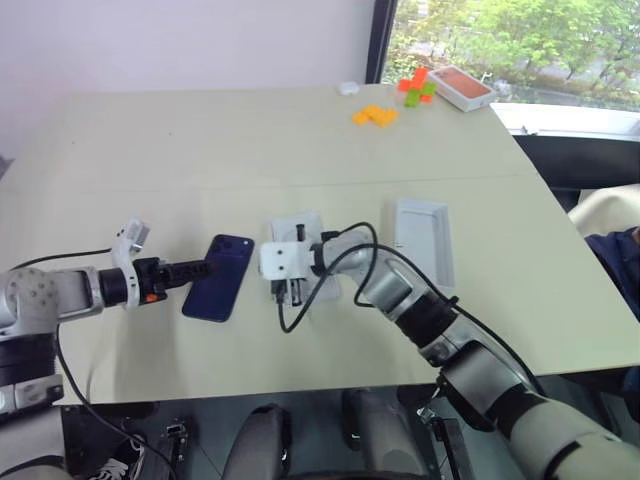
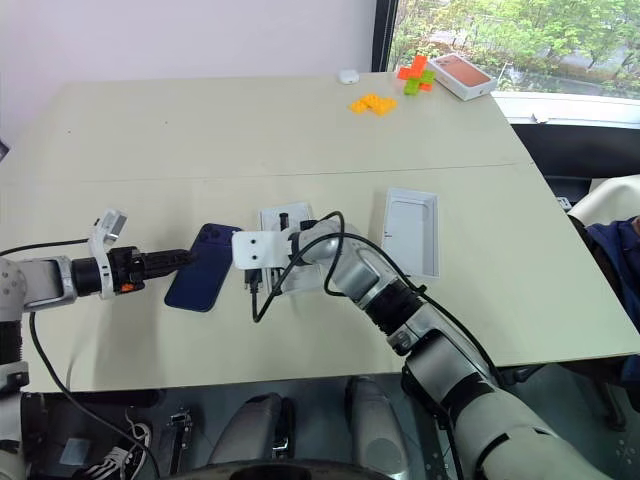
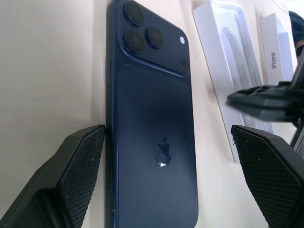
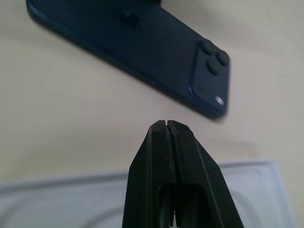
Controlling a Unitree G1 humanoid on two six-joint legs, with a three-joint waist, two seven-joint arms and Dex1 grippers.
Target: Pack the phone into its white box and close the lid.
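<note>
The phone (image 1: 220, 278) lies flat on the table, dark blue back up, with its camera bump at the far end. My left gripper (image 1: 203, 268) is open at the phone's middle, one finger (image 3: 80, 166) on each side of it and the phone (image 3: 152, 118) between them. The white box (image 1: 303, 228) lies just right of the phone, with an oval recess showing inside it (image 3: 223, 42). My right gripper (image 1: 284, 293) hovers shut over the box's near part, its tip (image 4: 166, 124) pointing at the phone (image 4: 142, 52). The lid (image 1: 425, 238) lies open side up further right.
At the far right corner stand an orange-topped box (image 1: 462, 87), orange blocks (image 1: 375, 116), green and red blocks (image 1: 417, 87) and a small white object (image 1: 348, 88). A black cable (image 1: 300, 315) loops below my right wrist. A person's sleeve (image 1: 618, 265) shows at the right edge.
</note>
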